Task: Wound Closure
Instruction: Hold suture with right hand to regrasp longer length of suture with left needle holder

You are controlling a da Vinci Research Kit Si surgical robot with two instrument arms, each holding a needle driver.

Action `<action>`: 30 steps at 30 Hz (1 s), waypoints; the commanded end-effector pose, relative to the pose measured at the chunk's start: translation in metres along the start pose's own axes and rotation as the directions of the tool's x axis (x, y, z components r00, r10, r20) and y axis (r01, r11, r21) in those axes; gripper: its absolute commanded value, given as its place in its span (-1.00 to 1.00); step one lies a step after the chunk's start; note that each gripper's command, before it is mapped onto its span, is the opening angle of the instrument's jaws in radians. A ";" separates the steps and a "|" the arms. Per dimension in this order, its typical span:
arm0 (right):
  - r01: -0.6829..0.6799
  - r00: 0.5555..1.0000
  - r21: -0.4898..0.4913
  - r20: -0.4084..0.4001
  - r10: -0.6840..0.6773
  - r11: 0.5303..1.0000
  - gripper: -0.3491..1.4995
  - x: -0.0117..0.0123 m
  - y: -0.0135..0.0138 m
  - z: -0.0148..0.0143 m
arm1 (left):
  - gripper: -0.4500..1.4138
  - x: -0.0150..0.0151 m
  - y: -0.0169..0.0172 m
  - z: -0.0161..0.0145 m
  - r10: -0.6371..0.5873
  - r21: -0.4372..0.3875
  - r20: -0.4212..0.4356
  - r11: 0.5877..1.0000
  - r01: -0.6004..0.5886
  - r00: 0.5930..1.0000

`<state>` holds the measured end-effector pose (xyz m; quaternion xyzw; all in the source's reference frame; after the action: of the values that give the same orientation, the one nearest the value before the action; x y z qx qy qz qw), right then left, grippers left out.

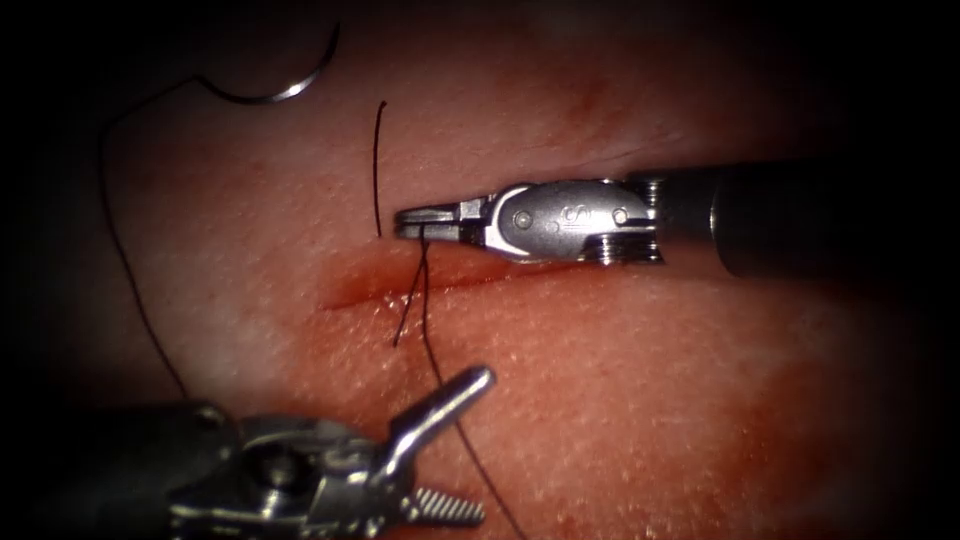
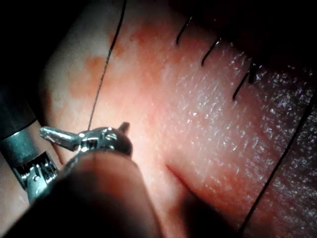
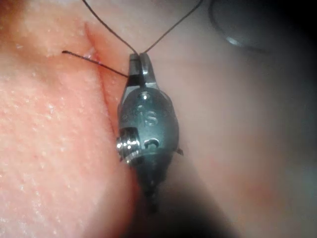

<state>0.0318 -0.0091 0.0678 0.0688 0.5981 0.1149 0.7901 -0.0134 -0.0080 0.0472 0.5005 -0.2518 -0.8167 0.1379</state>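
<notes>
My right tool [image 1: 412, 222] reaches in from the right, its jaws shut on the black thread [image 1: 424, 300] just above the cut [image 1: 370, 285]. From those jaws one short strand and one long strand drop across the cut, and another strand [image 1: 377, 170] rises beside the tip. The right wrist view shows the same tool [image 3: 139, 60] pinching thread at the cut [image 3: 101, 74]. My left tool [image 1: 475, 445] sits below the cut, open, holding nothing; the long strand passes between its jaws. The curved needle [image 1: 285, 88] lies free on the tissue at upper left, not in it.
Thread from the needle's tail runs down the left side [image 1: 125, 260] and passes behind the left tool's shaft. The left wrist view shows the left tool [image 2: 84, 130], a thread [image 2: 104, 74], several short dark thread pieces [image 2: 210, 52] and the cut [image 2: 181, 181].
</notes>
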 end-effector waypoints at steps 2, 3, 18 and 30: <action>-0.003 1.000 -0.001 -0.001 0.003 1.000 -1.00 -0.0004 0.0002 0.0008 | 0.42 0.0004 0.0001 0.0006 0.001 0.001 -0.008 1.000 -0.001 1.000; -0.003 1.000 -0.001 -0.001 0.003 1.000 -1.00 -0.0004 0.0003 0.0008 | 0.39 0.0009 0.0002 0.0007 0.008 0.002 -0.009 1.000 -0.008 1.000; -0.011 1.000 0.002 0.001 0.011 1.000 -1.00 -0.0001 0.0002 0.0007 | -0.39 0.0024 0.0016 0.0024 0.041 0.013 -0.012 0.999 -0.040 0.999; -0.018 1.000 0.013 -0.003 0.018 1.000 -1.00 0.0008 -0.0013 -0.0002 | -1.00 -0.0008 -0.0002 -0.0032 0.012 0.071 0.093 0.997 -0.019 0.996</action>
<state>0.0312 -0.0104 0.0663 0.0802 0.5987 0.1173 0.7883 -0.0086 -0.0085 0.0460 0.4557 -0.2932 -0.8333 0.1094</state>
